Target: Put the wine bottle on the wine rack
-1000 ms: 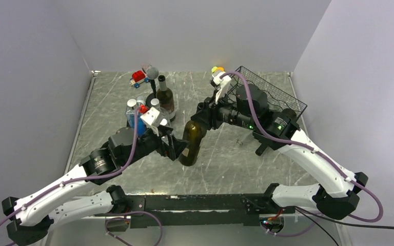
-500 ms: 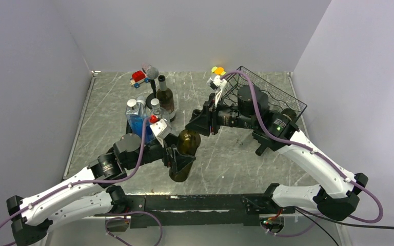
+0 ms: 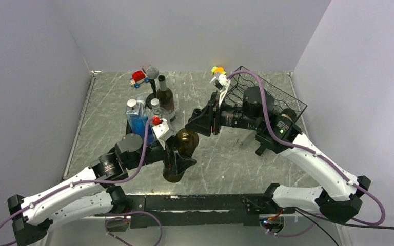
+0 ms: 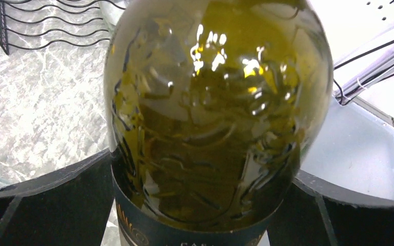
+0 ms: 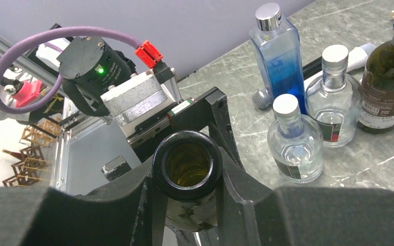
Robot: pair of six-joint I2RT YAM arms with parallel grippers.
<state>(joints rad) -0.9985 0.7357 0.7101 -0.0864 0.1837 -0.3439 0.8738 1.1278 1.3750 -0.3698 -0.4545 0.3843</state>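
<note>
Two-handed: left hand [image 3: 177, 158] open around the wine bottle [image 3: 182, 145] mid-body, right hand [image 5: 187, 171] clamped on its neck; I judged synchronized travel to the wine rack [image 3: 283, 100] safest.

Lab test cell. Bare white walls [image 3: 184, 31] box in left arm [image 3: 66, 192] and right arm [image 3: 318, 164]; marble-patterned table [image 3: 113, 102] beneath, purple cable [image 5: 82, 31] exposed.

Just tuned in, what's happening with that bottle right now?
The right arm is holding the wine bottle. The left pincer is open around its lower body and the right pincer grips the open neck, so the bottle is tilted between them. The wine rack sits at the far right, and the bottle is not on it yet.
</note>
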